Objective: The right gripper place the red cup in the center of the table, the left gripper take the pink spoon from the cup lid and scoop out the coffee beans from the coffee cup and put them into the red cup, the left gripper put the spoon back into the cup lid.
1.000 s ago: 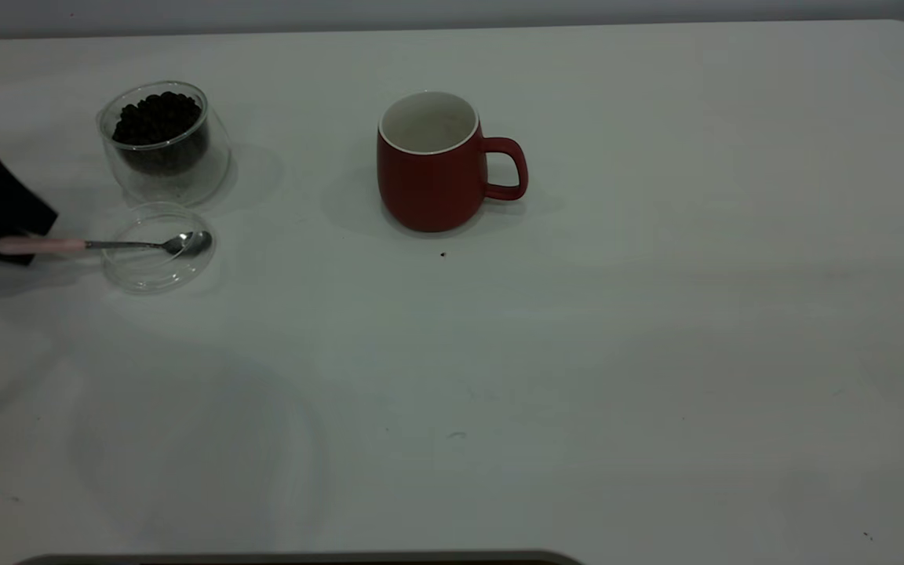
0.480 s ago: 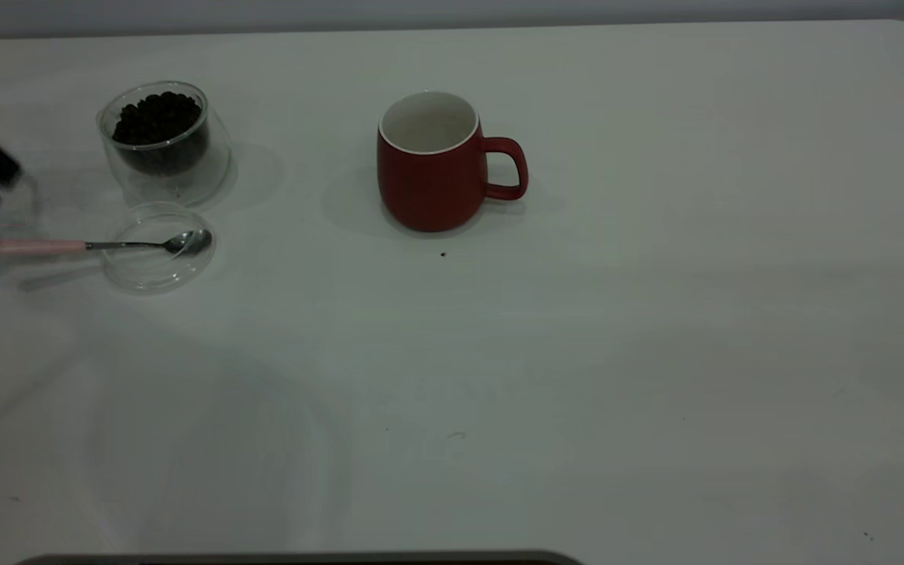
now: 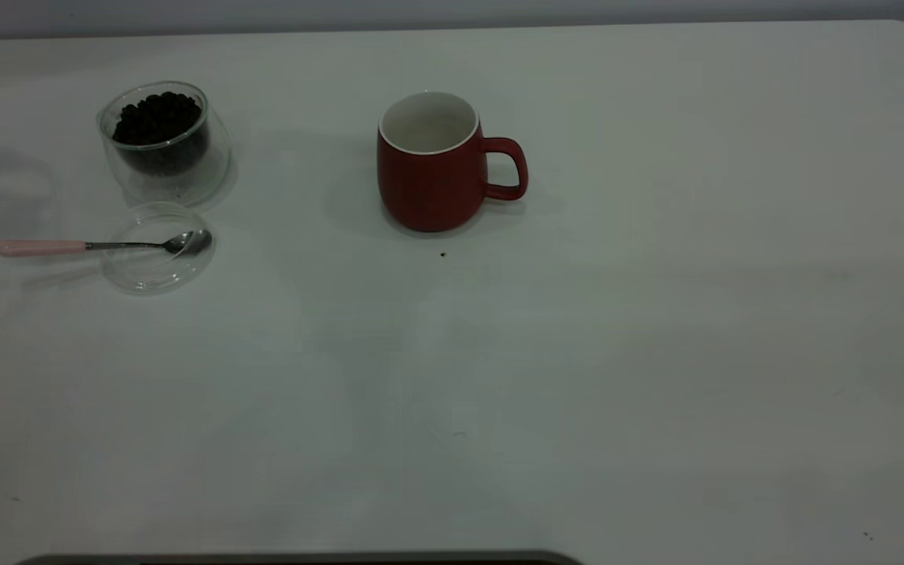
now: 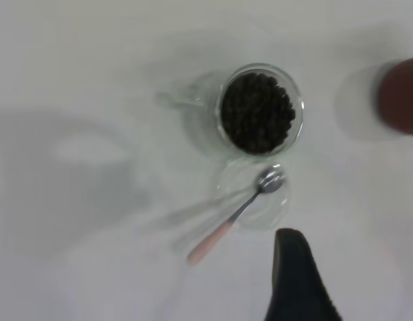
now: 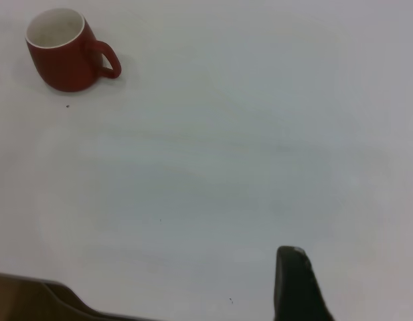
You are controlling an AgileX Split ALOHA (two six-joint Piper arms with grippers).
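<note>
The red cup (image 3: 428,188) stands upright mid-table, handle to the right; it also shows in the right wrist view (image 5: 62,67). The coffee cup (image 3: 177,184) holds coffee beans (image 3: 158,118) at the back left. In front of it lies the cup lid (image 3: 150,275). The pink spoon (image 3: 91,246) rests with its bowl in the lid and its handle sticking out left. Neither gripper shows in the exterior view. The left gripper (image 4: 357,251) hovers high above the spoon (image 4: 226,227), open and empty. The right gripper (image 5: 353,267) is open, far from the cup.
The white table (image 3: 656,353) has a rounded back right corner and a few dark specks, one just in front of the red cup. A dark edge runs along the front of the table.
The left gripper was at the spoon's pink handle, then rose and withdrew left out of the exterior view. The spoon stays in the lid. The cups have not moved.
</note>
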